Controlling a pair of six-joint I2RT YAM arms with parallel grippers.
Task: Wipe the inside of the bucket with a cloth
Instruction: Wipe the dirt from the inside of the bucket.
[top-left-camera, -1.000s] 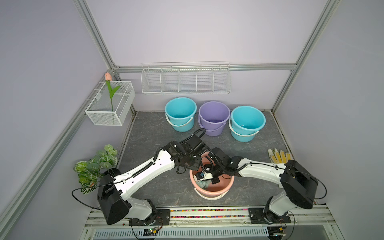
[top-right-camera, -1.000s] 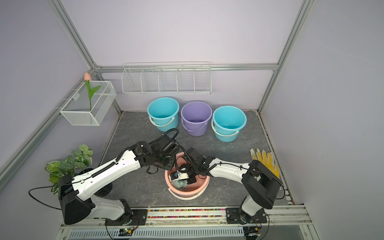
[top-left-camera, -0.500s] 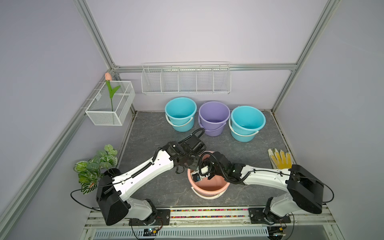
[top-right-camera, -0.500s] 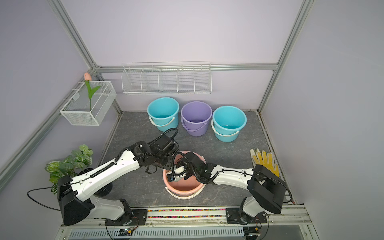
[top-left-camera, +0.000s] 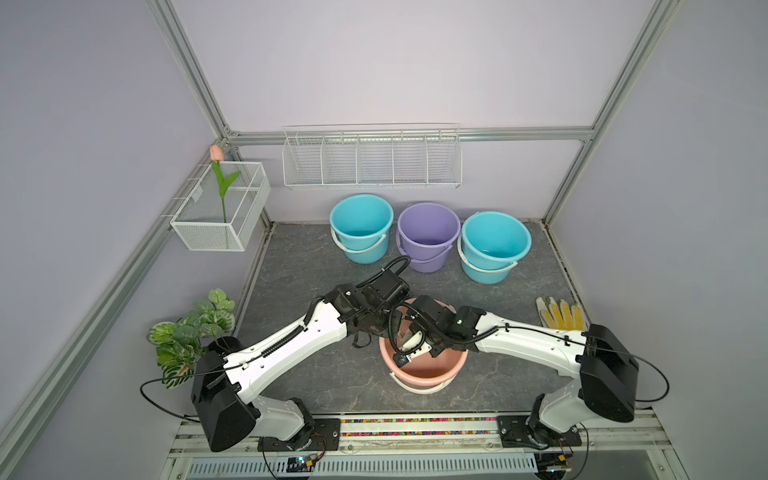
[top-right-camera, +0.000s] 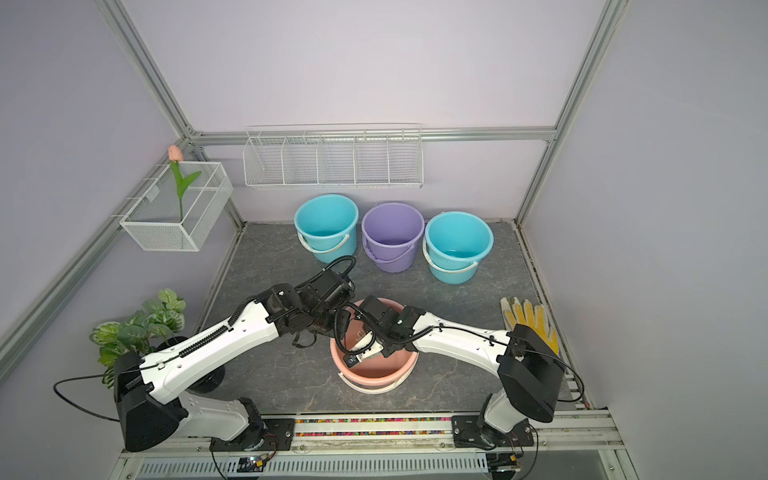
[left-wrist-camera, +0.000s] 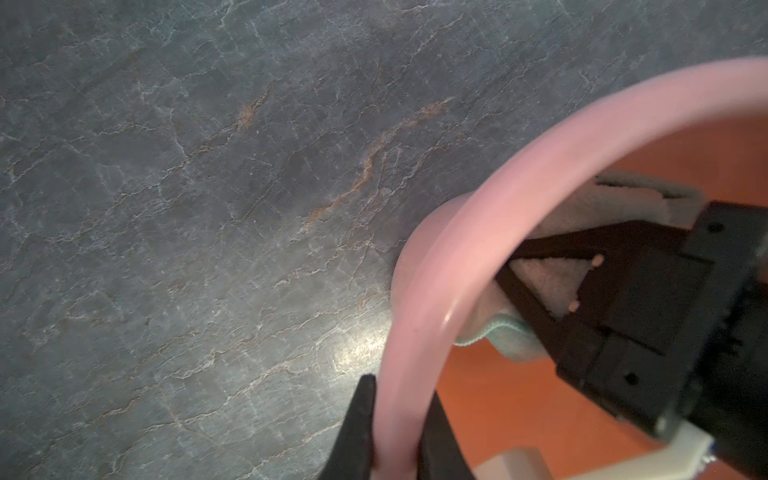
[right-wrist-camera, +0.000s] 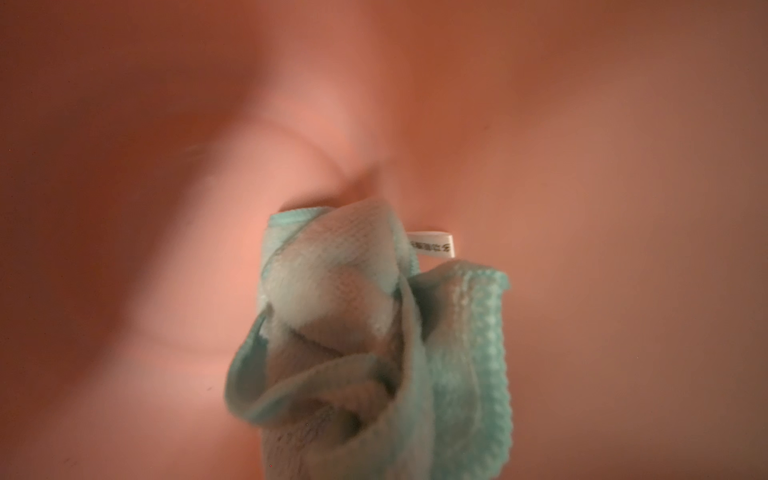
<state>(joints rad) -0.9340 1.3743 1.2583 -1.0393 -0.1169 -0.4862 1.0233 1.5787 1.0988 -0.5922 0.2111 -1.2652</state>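
Observation:
The pink bucket (top-left-camera: 440, 376) (top-right-camera: 390, 374) stands near the front of the grey table. My left gripper (left-wrist-camera: 395, 419) is shut on the bucket's rim (left-wrist-camera: 419, 332), one finger outside and one inside. My right arm (top-left-camera: 519, 336) reaches down into the bucket. In the left wrist view my right gripper (left-wrist-camera: 513, 259) presses against the inner wall just under the rim, shut on the cloth (left-wrist-camera: 511, 336). The right wrist view shows the pale mint-green cloth (right-wrist-camera: 374, 353) bunched up with its white tag (right-wrist-camera: 432, 245) against the pink inside wall; its own fingers are hidden by the cloth.
Two teal buckets (top-left-camera: 361, 228) (top-left-camera: 494, 245) and a purple one (top-left-camera: 428, 237) stand in a row at the back. A yellow-and-white glove (top-left-camera: 561, 318) lies at the right edge. A potted plant (top-left-camera: 191, 332) stands at the left, and wire baskets (top-left-camera: 372, 158) hang on the walls.
My right gripper has swept the cloth across the bucket's inside toward the back. The left gripper has kept its hold on the rim.

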